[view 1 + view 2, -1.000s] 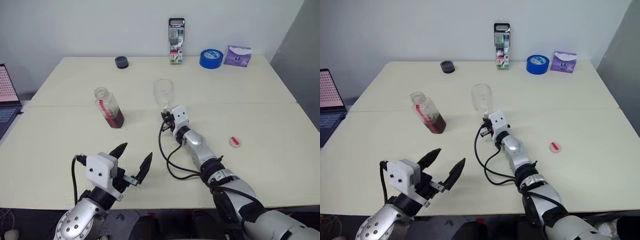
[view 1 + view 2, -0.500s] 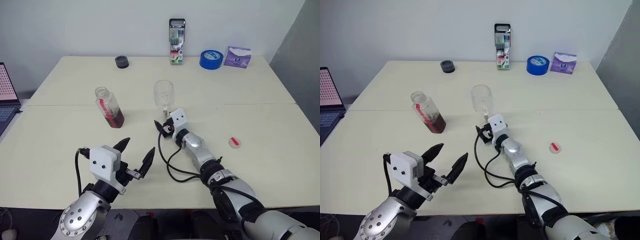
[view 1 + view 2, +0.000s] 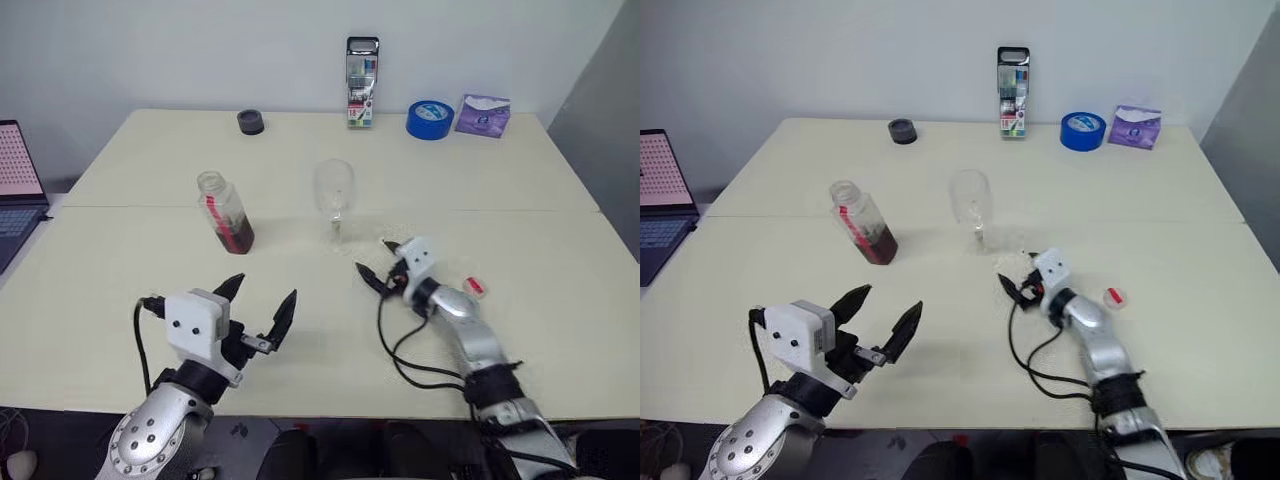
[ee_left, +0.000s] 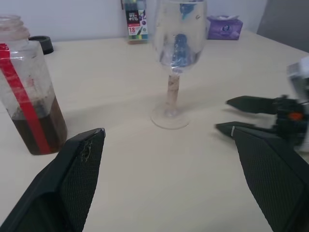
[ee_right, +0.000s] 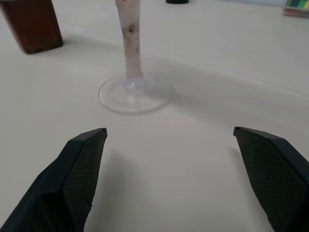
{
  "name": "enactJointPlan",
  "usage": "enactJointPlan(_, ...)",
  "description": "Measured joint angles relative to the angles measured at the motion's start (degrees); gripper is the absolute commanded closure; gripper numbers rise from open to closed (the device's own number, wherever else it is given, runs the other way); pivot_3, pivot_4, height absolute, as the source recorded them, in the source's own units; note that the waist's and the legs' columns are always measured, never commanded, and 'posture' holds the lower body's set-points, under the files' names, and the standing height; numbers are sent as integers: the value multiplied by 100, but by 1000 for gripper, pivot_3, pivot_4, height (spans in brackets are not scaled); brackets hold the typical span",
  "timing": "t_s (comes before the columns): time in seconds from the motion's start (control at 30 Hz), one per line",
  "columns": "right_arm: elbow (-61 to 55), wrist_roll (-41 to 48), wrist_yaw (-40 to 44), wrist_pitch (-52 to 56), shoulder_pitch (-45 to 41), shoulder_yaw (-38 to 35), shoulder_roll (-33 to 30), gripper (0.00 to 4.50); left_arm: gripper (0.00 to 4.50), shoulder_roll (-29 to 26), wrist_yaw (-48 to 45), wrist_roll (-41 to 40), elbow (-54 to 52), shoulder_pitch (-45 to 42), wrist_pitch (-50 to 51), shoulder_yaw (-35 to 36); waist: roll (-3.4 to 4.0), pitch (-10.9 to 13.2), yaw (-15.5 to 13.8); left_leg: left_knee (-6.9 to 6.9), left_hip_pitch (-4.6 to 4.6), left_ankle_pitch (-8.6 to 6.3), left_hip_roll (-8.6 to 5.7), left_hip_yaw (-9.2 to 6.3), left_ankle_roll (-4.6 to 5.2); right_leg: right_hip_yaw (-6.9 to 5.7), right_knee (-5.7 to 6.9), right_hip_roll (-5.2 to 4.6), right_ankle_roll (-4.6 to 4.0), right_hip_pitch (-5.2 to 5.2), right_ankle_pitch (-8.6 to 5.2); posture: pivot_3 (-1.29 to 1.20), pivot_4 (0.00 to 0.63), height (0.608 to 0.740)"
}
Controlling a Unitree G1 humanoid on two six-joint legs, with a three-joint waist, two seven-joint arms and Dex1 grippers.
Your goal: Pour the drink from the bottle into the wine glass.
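Observation:
The bottle (image 3: 225, 212) stands uncapped on the cream table (image 3: 130, 260), left of centre, with the dark reddish-brown drink (image 4: 38, 126) filling its lower part. To its right stands the wine glass (image 3: 334, 195), upright, its bowl clear. My right gripper (image 3: 375, 258) is open, low over the table just right of and nearer than the glass's foot (image 5: 135, 94), touching nothing. My left gripper (image 3: 262, 295) hovers open near the front edge, pointing toward the bottle and the glass, well short of both. The left wrist view shows the right gripper's fingertips (image 4: 229, 101) beside the glass.
A small red-and-white cap (image 3: 473, 287) lies right of my right gripper. Along the far edge stand a black round object (image 3: 251, 121), a marker pack (image 3: 361, 68), a blue tape roll (image 3: 428, 119) and a purple pack (image 3: 482, 113). A laptop (image 3: 15, 165) sits off the left edge.
My right gripper, which was shut at the glass's stem, opened, let go and pulled back to the right. The glass stayed standing. The left gripper hardly moved.

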State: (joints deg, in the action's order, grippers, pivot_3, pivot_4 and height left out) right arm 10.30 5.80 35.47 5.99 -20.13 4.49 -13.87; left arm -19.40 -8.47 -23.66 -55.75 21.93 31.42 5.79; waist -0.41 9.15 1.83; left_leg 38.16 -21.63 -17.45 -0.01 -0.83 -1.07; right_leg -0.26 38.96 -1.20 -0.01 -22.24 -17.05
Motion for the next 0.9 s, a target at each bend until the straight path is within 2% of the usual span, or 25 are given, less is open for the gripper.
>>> enactJointPlan(0.13,-1481,696,717,1049,202,-37,-758,24,0,153,130,232,304,-64,-201,139,-7,6,15,-1,8,0,2,-3,1,-3,4,6,0,4,0,0,150,740)
enactJointPlan(0.23,-2475,1625,1492,1929,275,-119,-1522,24,0,290,334,594,718,-261,-384,143,-15,11,-24,3,-1,-1,-7,-13,2,-11,-4,0,1,8,-1,0,150,740)
enactJointPlan(0.33,-2992,2373,1929,2576,234,-323,-1976,24,0,391,434,819,1166,-424,-555,184,-46,16,-36,5,-7,-1,-9,-26,3,-21,-6,-2,1,7,-1,0,150,740)
enactJointPlan(0.53,-3340,3159,1949,3271,-328,-352,-2116,24,0,455,460,921,1975,-1244,-865,507,-54,18,-38,14,-13,-1,-9,-35,2,-31,-1,-2,1,7,0,0,150,740)
enactJointPlan(0.9,-3695,3373,1546,3472,-366,-314,-2020,24,0,372,233,911,2832,-2094,-967,648,-60,17,-84,28,-25,-1,-11,-40,2,-36,0,-6,2,5,0,0,150,740)
